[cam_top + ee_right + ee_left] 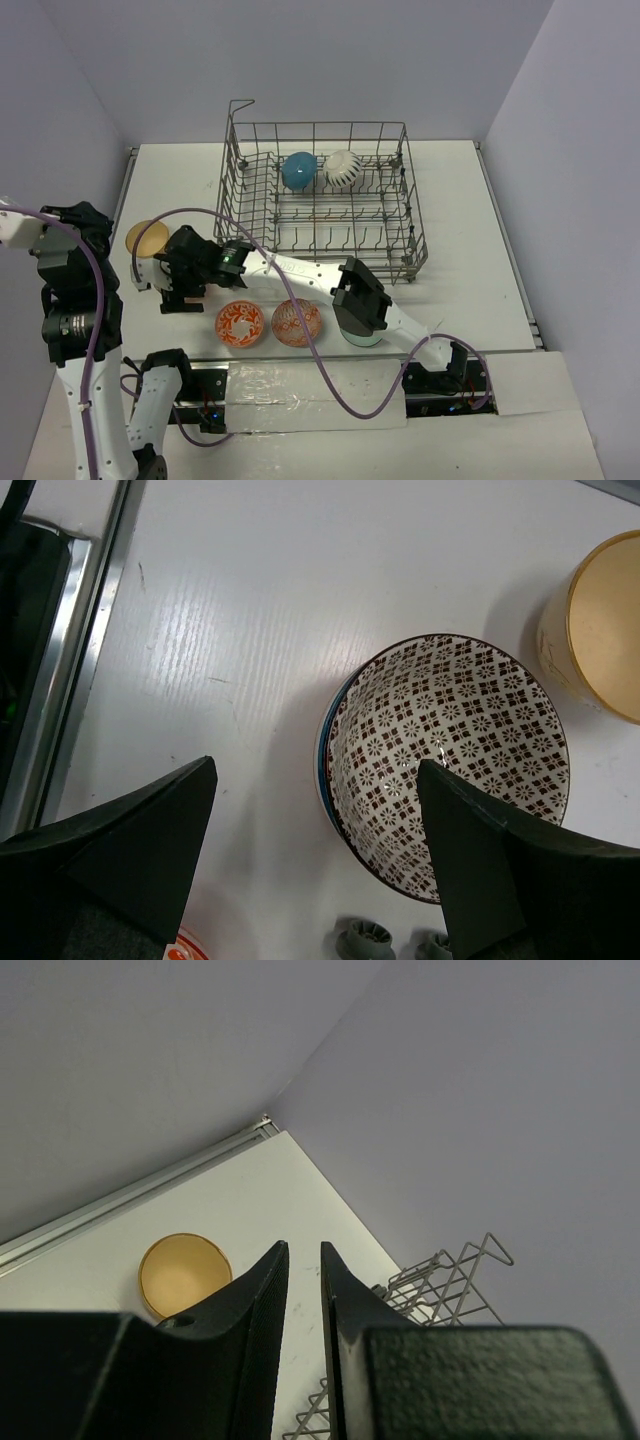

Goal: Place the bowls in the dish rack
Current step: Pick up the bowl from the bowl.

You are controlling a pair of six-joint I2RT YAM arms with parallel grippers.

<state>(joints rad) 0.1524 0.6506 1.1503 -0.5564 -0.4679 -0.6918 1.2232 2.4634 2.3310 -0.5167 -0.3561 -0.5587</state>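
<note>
**A:** Top external view: what sits in the dish rack [412, 215]?

**B:** A teal-blue bowl [298, 171] and a white striped bowl [342, 168], at its far side.

**A:** And outside it?

**B:** A tan bowl [148, 238] lies by the left edge. The orange-red bowls [240, 323] and a pale green bowl [362, 341] lie at the near edge.

**A:** The pincers?

**B:** The right pincer [315, 770] gapes wide over a patterned bowl [450, 750], gripping nothing. The left pincer [300, 1260], raised at the left, is barely parted and holds nothing.

**A:** Room?

**B:** White tabletop [470, 250] stretches right of the rack, and grey walls stand around.
</note>
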